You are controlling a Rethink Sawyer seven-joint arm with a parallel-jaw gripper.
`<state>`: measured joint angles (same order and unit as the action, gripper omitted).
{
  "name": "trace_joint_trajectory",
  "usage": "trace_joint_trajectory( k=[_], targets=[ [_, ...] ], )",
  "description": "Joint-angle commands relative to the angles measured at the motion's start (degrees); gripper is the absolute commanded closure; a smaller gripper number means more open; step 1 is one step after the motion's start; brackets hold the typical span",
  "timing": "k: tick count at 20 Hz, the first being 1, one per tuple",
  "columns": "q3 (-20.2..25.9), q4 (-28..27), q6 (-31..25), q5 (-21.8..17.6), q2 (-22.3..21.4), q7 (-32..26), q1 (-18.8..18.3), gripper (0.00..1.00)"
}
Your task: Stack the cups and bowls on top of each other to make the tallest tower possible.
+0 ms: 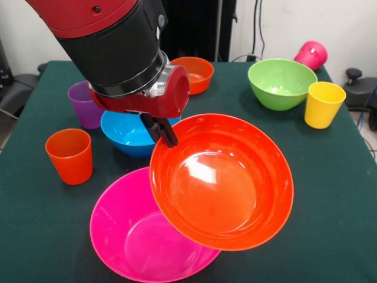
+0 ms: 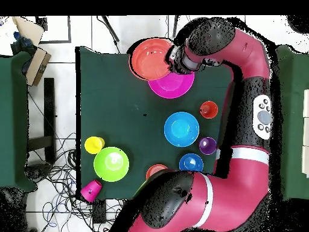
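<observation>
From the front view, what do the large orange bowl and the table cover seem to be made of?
The large orange bowl looks like glossy moulded plastic: bright highlights shine inside it. The table cover looks like dark green matte cloth, perhaps felt: it shows no glare.

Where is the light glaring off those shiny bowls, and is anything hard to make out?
Front view: white glare patches sit inside the large orange bowl held tilted by the gripper, with fainter shine in the lime green bowl. Overhead view: the arm hides the gripper, and the pink bowl shows no clear highlight.
</observation>
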<state>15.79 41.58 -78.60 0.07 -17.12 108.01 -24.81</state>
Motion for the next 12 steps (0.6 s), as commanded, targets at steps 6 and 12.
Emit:
trace_joint_trajectory(
  k=[6, 12],
  targets=[
    [6.10, 4.42, 2.27, -3.55, 1.69, -18.26, -0.12, 1.00],
    [6.39, 4.57, 2.28, -3.81, 1.60, -18.04, -0.27, 1.00]
  ],
)
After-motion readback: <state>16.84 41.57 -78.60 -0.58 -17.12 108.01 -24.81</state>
